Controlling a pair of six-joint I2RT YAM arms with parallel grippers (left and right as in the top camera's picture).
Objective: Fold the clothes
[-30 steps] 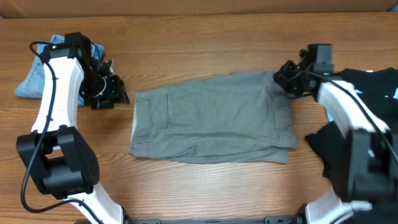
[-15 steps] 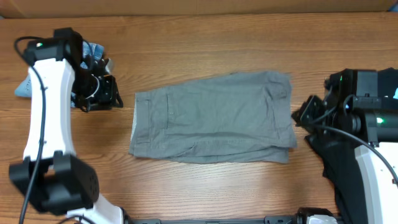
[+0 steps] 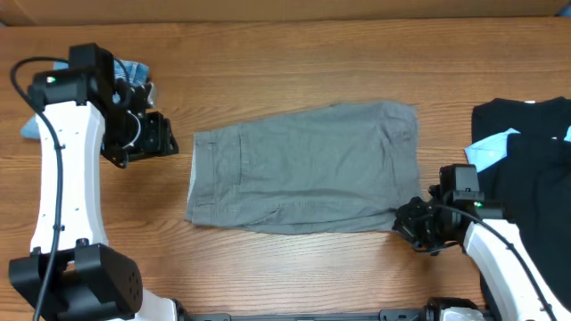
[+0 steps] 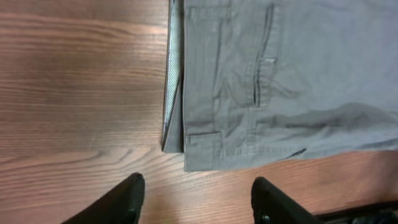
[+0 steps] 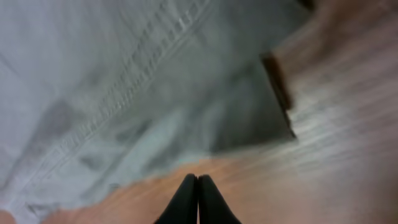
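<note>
Left jaws apart, right jaws together near shorts: wrist views only

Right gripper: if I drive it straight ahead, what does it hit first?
The right gripper, fingers closed, points at the leg hem of the grey-green shorts. Only a strip of bare table lies between, so it would likely meet that hem first, though its height above the wood is unclear.

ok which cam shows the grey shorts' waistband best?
Left wrist: waistband close up, stitching sharp. Overhead shows it small, at the shorts' left end. Right wrist shows only blurred cloth from the opposite end.
</note>
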